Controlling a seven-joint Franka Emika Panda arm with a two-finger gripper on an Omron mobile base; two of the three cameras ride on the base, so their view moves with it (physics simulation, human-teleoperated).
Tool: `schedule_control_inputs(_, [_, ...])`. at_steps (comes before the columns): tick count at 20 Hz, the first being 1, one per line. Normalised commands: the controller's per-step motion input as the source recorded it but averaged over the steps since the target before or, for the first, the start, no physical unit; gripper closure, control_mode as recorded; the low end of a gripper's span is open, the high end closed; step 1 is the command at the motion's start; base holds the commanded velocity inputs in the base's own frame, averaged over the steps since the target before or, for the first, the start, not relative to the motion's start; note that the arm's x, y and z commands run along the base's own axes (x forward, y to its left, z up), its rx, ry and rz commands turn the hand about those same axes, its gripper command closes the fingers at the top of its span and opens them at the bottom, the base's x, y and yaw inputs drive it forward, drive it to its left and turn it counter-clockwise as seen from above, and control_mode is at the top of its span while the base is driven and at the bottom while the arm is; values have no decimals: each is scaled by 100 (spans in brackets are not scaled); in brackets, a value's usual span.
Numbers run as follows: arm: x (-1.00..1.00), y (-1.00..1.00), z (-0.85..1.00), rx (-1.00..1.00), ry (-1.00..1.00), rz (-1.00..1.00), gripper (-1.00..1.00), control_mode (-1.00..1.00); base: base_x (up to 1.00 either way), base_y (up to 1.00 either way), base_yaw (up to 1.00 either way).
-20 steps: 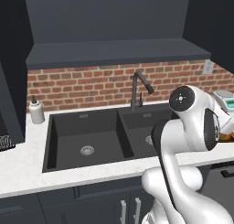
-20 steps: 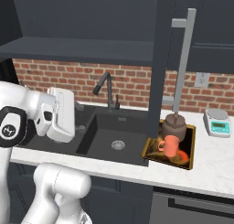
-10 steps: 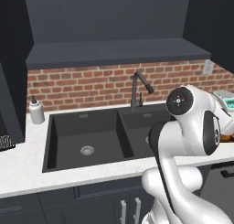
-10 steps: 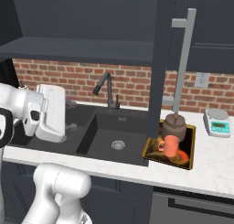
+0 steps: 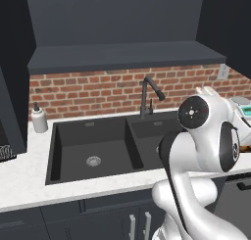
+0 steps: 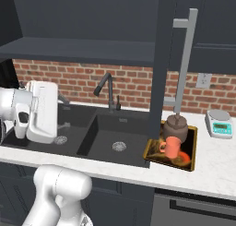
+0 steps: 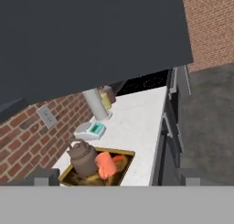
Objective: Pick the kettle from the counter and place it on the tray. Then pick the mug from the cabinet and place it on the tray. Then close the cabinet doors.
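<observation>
Kettle and mug both stand on the tray, the mug just in front of the kettle and touching or nearly touching it. The tray lies on the white counter, right beside the black double sink. In the hand view the same group is visible: one kettle, one orange mug, one tray.

Behind the sink there is a red brick wall and one dark faucet. One white soap bottle stands on the counter at the left of the sink. One white kitchen scale sits to the right of the tray, a little apart from it. Near the scale, in the hand view, one tall grey cylinder and a yellowish jar stand close together.

Above, the dark cabinet hangs on the wall. One cabinet door stands open, edge toward the camera, with its long silver handle above the tray.

The gripper shows two finger tips far from each other, with nothing between them, so it is opened.
</observation>
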Motion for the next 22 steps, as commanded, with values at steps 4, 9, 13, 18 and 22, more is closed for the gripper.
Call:
schedule_control_inputs(4, [-6, 4, 12, -4, -6, -2, -100, -100, 0, 0, 0])
schedule_control_inputs(9, [-15, -5, 16, -2, -8, -3, -100, -100, 0, 0, 0])
schedule_control_inputs(13, [-30, -32, 24, 0, -23, -1, -100, -100, 0, 0, 0])
schedule_control_inputs(18, [-35, -45, 21, 2, -31, 0, -100, -100, 0, 0, 0])
schedule_control_inputs(22, [-37, -57, 26, 17, -29, 0, -100, -100, 0, 0, 0])
